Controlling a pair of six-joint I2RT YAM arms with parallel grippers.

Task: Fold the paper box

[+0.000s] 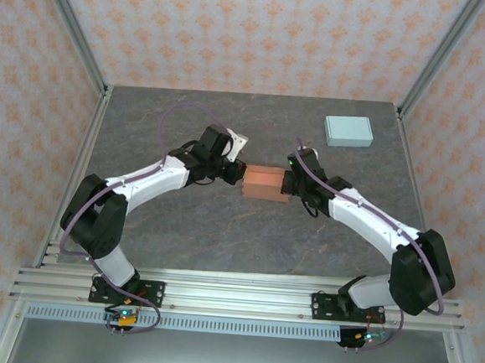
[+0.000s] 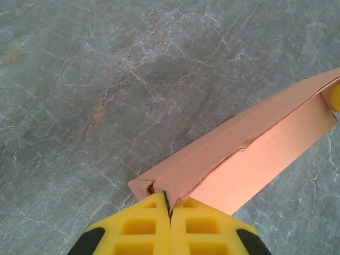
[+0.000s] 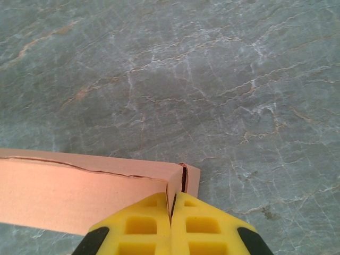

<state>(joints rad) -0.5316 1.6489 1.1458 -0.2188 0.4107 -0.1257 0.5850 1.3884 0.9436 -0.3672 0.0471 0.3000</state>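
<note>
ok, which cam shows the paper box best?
Top external: whole paper box, held at both ends. Left wrist shows one end in left fingers plus a long side; right wrist, the other corner in right fingers.

Arms angled inward, left claw [image 2: 169, 206] and right claw [image 3: 172, 204] both pinched closed.

Grey marbled table [image 1: 180, 227]: a pale blue box [image 1: 348, 131] lies near its far right corner, an orange paper box [image 1: 267, 183] at centre.
</note>
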